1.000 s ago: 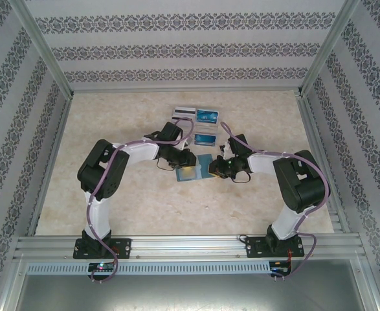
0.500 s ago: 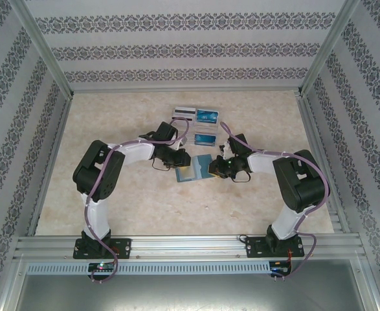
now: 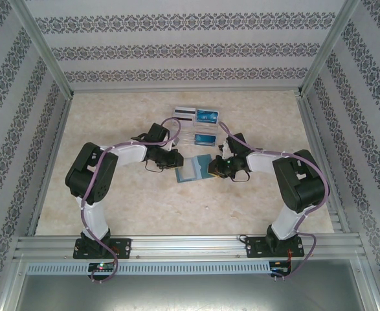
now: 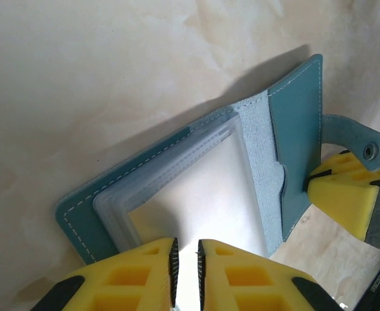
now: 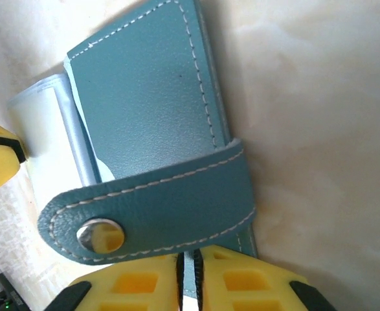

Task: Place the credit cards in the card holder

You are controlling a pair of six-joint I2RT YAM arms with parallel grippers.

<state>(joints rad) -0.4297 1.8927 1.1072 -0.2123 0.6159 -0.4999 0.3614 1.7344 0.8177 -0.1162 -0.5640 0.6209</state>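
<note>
From above, the left gripper (image 3: pixel 174 162) and the right gripper (image 3: pixel 213 170) face each other with the open card holder (image 3: pixel 191 172) lying between their tips on the table (image 3: pixel 131 207). The left gripper is at its left edge and the right at its right edge. The credit cards (image 3: pixel 207 116), blue ones and a white one with a dark stripe, lie beyond both grippers, well apart from the holder. In the left wrist view, the left gripper (image 4: pixel 186 272) has its yellow fingers (image 4: pixel 138 275) drawn almost together, with only a thin slit between them. The pale inner leaves of the card holder (image 4: pixel 293 129) run straight ahead into that slit. Whether a card lies among them I cannot tell. One yellow finger of the right gripper touches the teal cover, ahead and to the right. In the right wrist view, the right gripper (image 5: pixel 190 275) is nearly closed, its fingertips at the teal cover of the card holder (image 5: pixel 144 84). The snap strap (image 5: pixel 157 201) lies just ahead of its fingertips.
</note>
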